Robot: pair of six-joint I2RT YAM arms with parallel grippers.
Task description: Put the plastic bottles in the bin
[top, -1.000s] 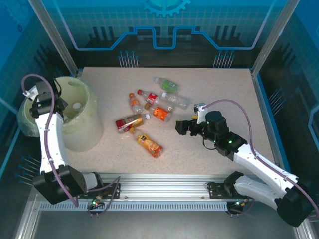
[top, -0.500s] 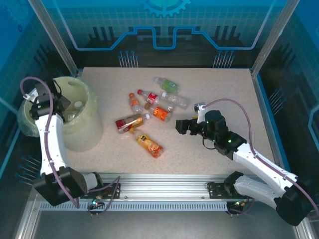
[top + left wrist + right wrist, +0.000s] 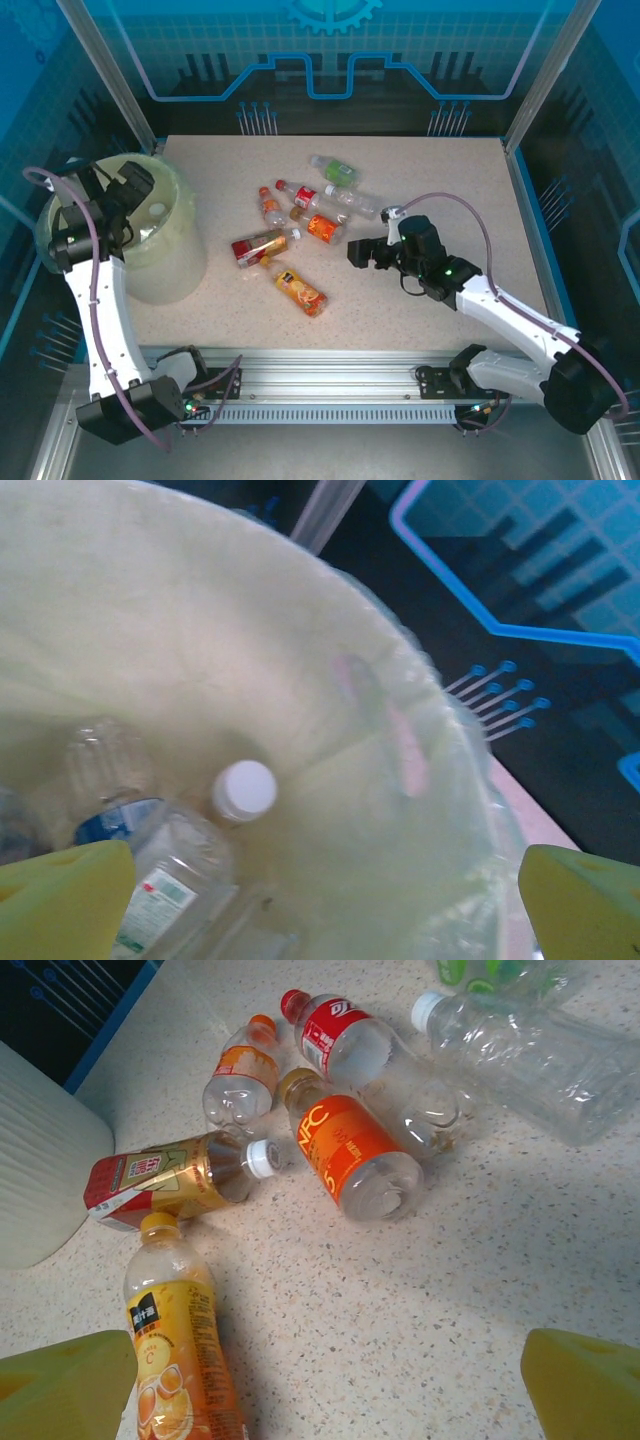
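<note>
Over the pale cream bin (image 3: 172, 262), my left gripper (image 3: 133, 186) hangs open with nothing between its fingers. In the left wrist view the left gripper (image 3: 325, 910) looks down the bin's wall (image 3: 200, 630) at a clear white-capped bottle (image 3: 245, 788) and a blue-labelled one (image 3: 112, 798) lying inside. Several plastic bottles lie on the table: yellow-orange (image 3: 300, 290), red-gold (image 3: 258, 246), orange (image 3: 322, 229), red-labelled (image 3: 305, 195), green-labelled (image 3: 335, 170). My right gripper (image 3: 358, 253) is open just right of this cluster. In its wrist view the right gripper (image 3: 325, 1390) is over bare table, the yellow-orange bottle (image 3: 170, 1350) beside its left finger.
The bin stands at the table's left edge, lined with a clear bag. A clear unlabelled bottle (image 3: 355, 200) and a small orange-capped one (image 3: 270, 207) lie at the back of the cluster. The speckled table (image 3: 450, 180) has free room on its right half and near front.
My left gripper has opened over the bin and its wrist has swung, with a white-capped bottle now lying inside. My right gripper has barely moved.
</note>
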